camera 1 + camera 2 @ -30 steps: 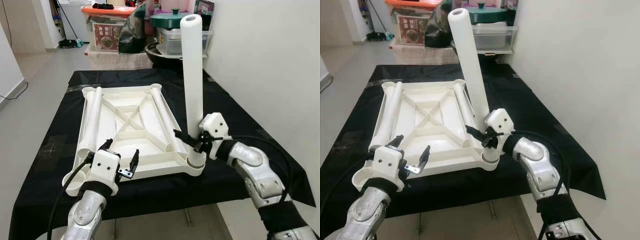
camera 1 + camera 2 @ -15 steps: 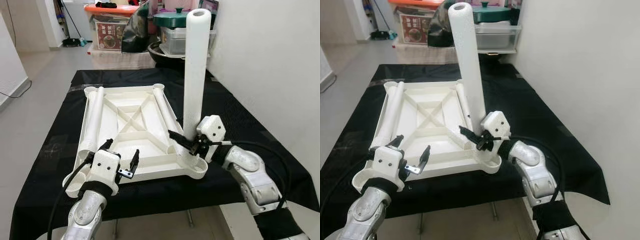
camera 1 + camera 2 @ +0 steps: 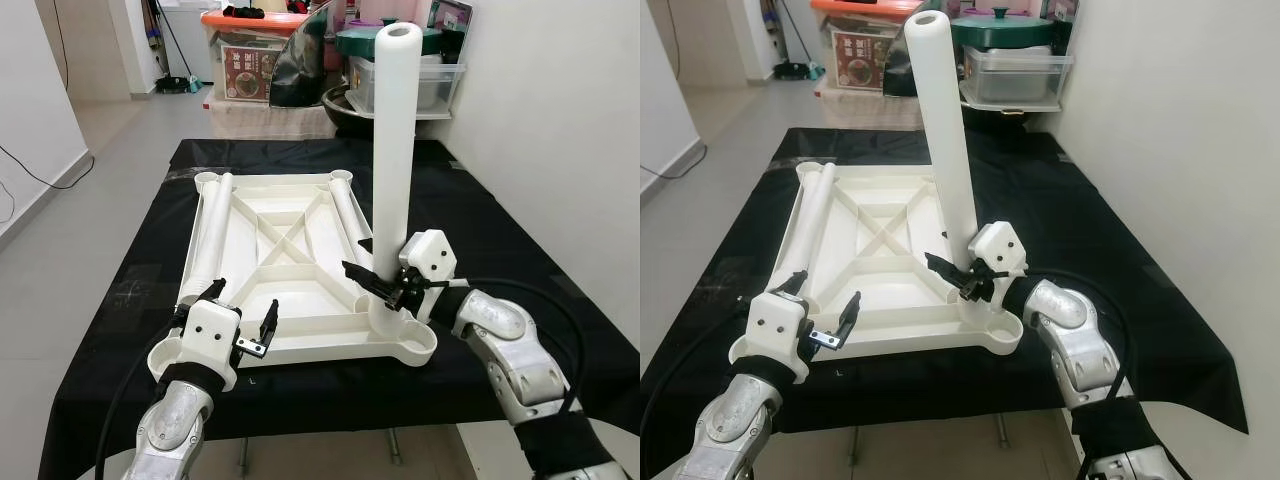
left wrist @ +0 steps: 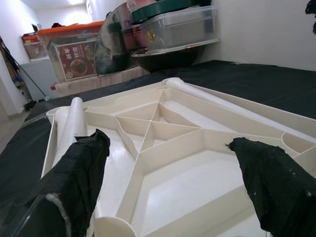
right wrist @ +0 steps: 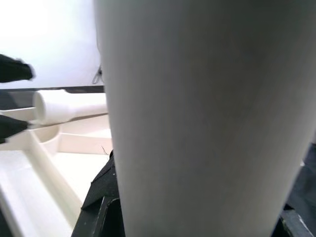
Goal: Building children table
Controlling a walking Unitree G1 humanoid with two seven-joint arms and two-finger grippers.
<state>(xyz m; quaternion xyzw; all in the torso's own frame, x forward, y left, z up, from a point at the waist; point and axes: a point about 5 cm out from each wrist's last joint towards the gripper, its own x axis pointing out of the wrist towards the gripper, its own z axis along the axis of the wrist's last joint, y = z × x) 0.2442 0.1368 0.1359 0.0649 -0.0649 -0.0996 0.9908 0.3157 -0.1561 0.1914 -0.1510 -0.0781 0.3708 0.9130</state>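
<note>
Right gripper (image 3: 372, 285) clamped on smooth white tubular leg (image 3: 392, 150), upright at near-right corner of ribbed plastic tabletop (image 3: 280, 260), upside down on black cloth (image 3: 500, 250). Left gripper (image 3: 243, 318) wide open, empty, over near-left edge.
</note>
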